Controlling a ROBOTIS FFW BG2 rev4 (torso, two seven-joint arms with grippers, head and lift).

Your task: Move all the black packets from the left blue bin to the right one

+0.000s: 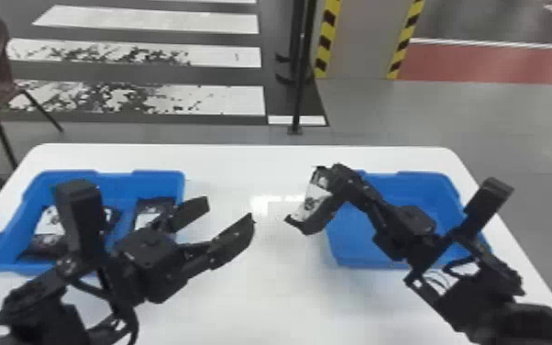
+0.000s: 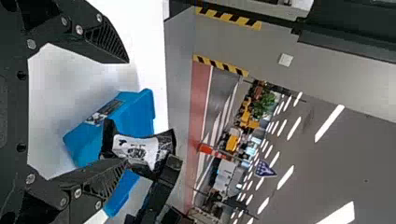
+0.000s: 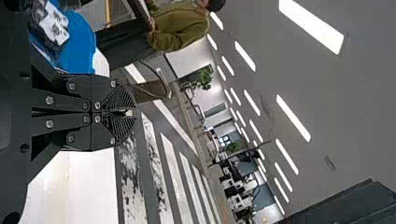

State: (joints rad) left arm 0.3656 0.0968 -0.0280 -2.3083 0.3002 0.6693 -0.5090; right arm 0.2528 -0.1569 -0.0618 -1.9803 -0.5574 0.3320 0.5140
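The right gripper (image 3: 128,113) is pressed together, pinching 1 packet (image 1: 311,199) by the inner rim of the right bin (image 1: 357,250). Released here, it could snag on that rim or drop onto the table (image 1: 256,293). The left gripper (image 1: 231,210), spread and empty, could obstruct reaching at least 2 packets (image 1: 52,222) in the left bin (image 1: 2,250).

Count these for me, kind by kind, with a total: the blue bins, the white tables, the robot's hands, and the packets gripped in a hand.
Blue bins: 2
White table: 1
Robot hands, left hand and right hand: 2
Gripped packet, in the right hand: 1
Total: 6
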